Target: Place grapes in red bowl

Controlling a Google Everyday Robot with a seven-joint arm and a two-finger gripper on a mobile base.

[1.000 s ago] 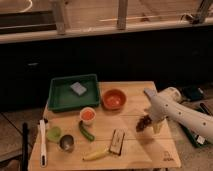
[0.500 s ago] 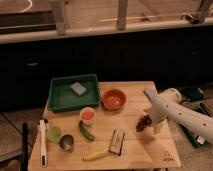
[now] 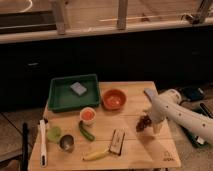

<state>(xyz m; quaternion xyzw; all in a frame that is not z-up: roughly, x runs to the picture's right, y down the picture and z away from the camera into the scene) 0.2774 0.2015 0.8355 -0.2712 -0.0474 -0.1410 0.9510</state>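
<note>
One wooden table carries all items counted below. One bunch of grapes, dark red-purple, is at the right part of the table, right of and nearer the camera than the one red bowl, and apart from it. The bowl holds no grapes. One white arm reaches in from the right, and its gripper points down right at the bunch, touching or just beside it. Whether the gripper is clamped on the grapes cannot be told; the bunch rests on the table. One green tray sits at the back left, with one grey-blue sponge in it. One small white cup with an orange inside stands in front of the tray, near the bowl. One long green vegetable lies just beside that cup. One pale green round item and one metal cup stand at the left, close together. One banana lies at the front edge, and one light tan flat block just to its right. One white long-handled tool lies along the left edge.
</note>
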